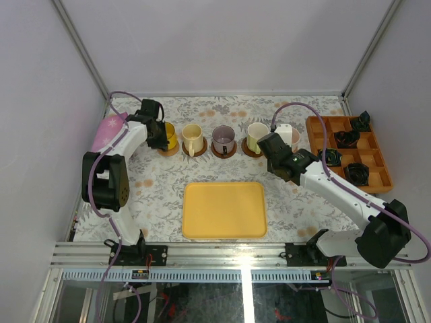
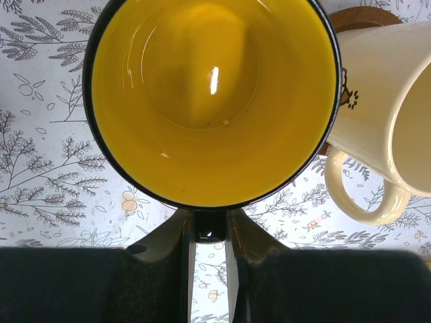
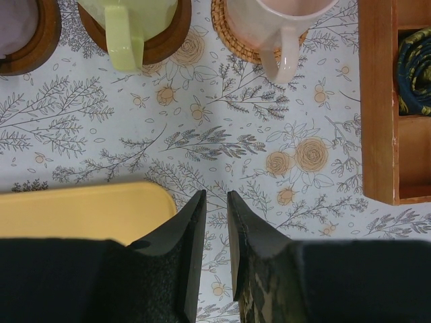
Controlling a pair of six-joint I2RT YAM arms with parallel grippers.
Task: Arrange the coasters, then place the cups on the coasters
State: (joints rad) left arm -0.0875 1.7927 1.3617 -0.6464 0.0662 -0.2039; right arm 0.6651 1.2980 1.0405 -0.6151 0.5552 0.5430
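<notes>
1. The coasters [image 1: 224,153] are all five in one row across the upper middle of the overhead view. Arranging looks done.
2. The cream cup [image 1: 192,137], purple-grey cup [image 1: 223,138], pale green cup [image 3: 128,13] and pink cup [image 3: 276,13] each sit on a coaster. The right wrist view shows the green one on a dark wooden disc and the pink one on a woven-looking disc. Both handles point to the bottom of that frame.
3. The yellow cup [image 2: 212,101] is at the left end of the row, over the leftmost coaster in the overhead view. Its mouth fills the left wrist view and hides the coaster. I can't tell whether it is seated or hanging just above.
4. The left tool [image 2: 210,232] is pinching the yellow cup's black handle, one finger on each side. The cream cup is right beside it at the right of that frame. I can't tell whether the two cups touch.
5. The right tool [image 3: 215,205] has its fingers a slim gap apart with nothing between them. It hovers over bare counter [image 3: 101,134]. The yellow tray [image 3: 74,208] is at lower left of its frame and the orange compartment box [image 3: 377,101] is at the right edge.
6. My read is that the task is near its end, with four cups placed and the fifth at its spot.
7. What's left is probably to confirm the yellow cup is seated, let go of the handle, and back out without clipping the cream cup.
</notes>
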